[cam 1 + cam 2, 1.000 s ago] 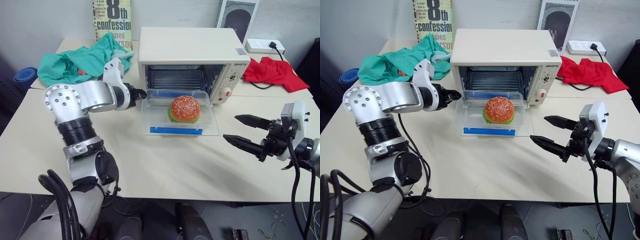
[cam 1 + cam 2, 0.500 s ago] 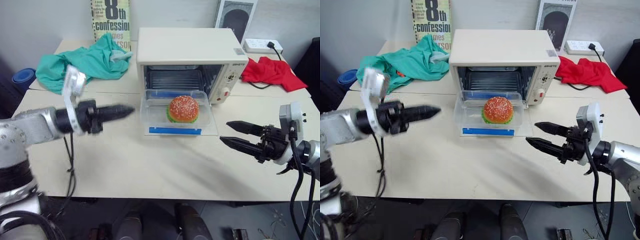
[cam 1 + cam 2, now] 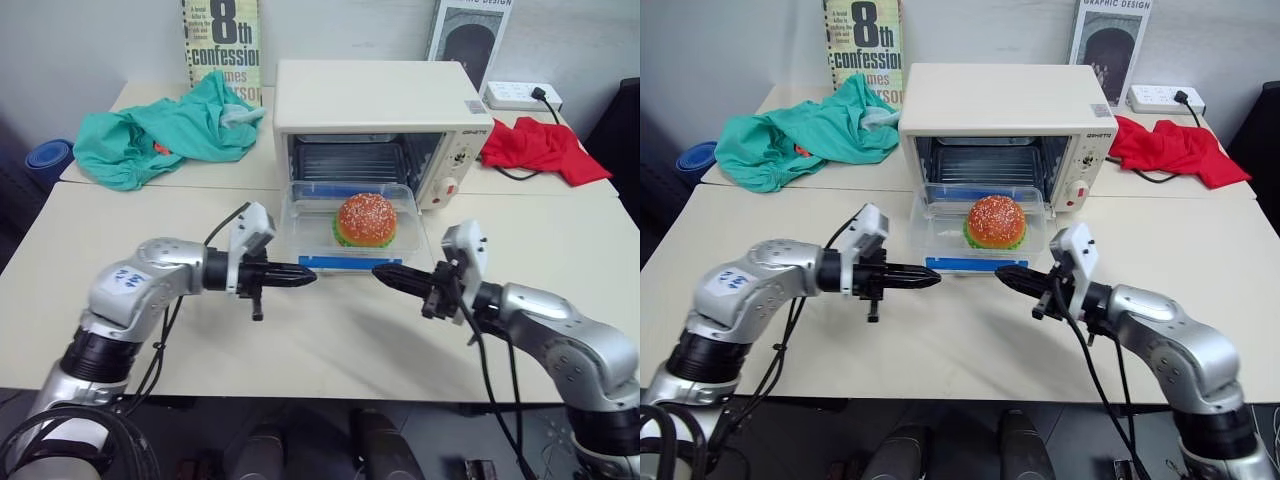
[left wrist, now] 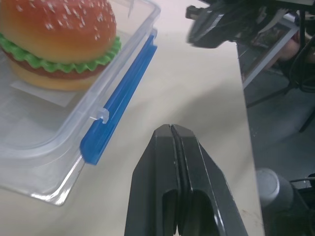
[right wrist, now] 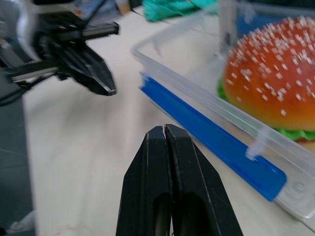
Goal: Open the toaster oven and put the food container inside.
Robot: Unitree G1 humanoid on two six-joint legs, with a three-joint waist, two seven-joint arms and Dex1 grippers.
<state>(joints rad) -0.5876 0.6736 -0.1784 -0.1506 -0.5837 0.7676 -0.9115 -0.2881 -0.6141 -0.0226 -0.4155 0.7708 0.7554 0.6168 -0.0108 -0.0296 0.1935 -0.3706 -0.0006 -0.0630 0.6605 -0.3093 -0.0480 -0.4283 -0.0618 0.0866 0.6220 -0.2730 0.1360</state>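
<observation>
I am holding both claws low over the table with their fingers pressed tight together and gripping nothing — my left gripper (image 3: pixel 306 277) and my right gripper (image 3: pixel 385 273) are pointing at each other just in front of the food container (image 3: pixel 358 228). The container, with its sesame burger (image 3: pixel 366 219) and blue clip strip (image 3: pixel 348 262), is sitting on the lowered door of the toaster oven (image 3: pixel 378 112), not yet on the rack. Behind, a poster (image 3: pixel 224 42) is showing "8th confession", and the oven's small brand lettering is looking like "GEMEITE", though I cannot read it surely.
</observation>
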